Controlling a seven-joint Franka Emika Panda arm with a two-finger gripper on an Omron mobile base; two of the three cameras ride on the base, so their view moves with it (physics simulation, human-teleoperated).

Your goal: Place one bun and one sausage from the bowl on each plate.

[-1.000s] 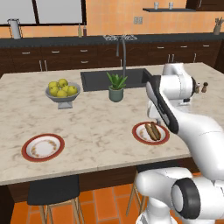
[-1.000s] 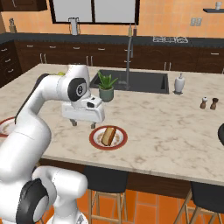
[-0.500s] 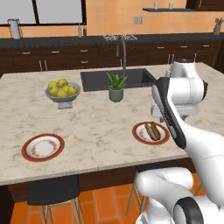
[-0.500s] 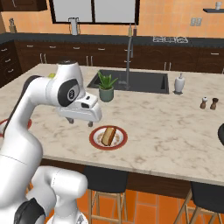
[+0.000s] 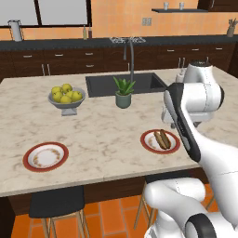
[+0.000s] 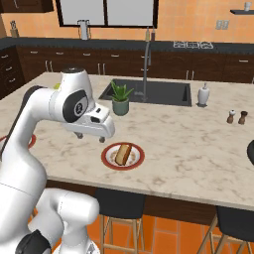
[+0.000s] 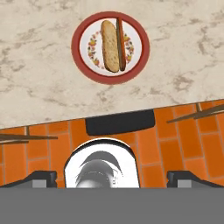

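Bun (image 7: 110, 45), long and crusty, beside thin sausage (image 7: 120, 43) on round red-rimmed plate (image 7: 83, 61).

1. The tabletop (image 5: 102, 135) carries everything; the sink (image 5: 123, 83) is set into its far side, with the faucet (image 5: 131, 56) in front of it.
2. A potted plant (image 5: 123, 93) stands just before the sink.
3. A fruit bowl (image 5: 66, 100) sits left of the plant, well apart from it.
4. The empty plate (image 5: 45, 156) lies near the front edge, on the left.
5. The filled plate (image 5: 161, 141) lies near the front edge, right of the plant; on it the bun (image 7: 110, 45) and sausage (image 7: 120, 43) lie side by side, touching.
6. A soap bottle (image 6: 203, 94) stands right of the sink; two shakers (image 6: 236, 117) stand further right, nearer the front.
7. Stools (image 6: 123, 203) stand under the front edge.
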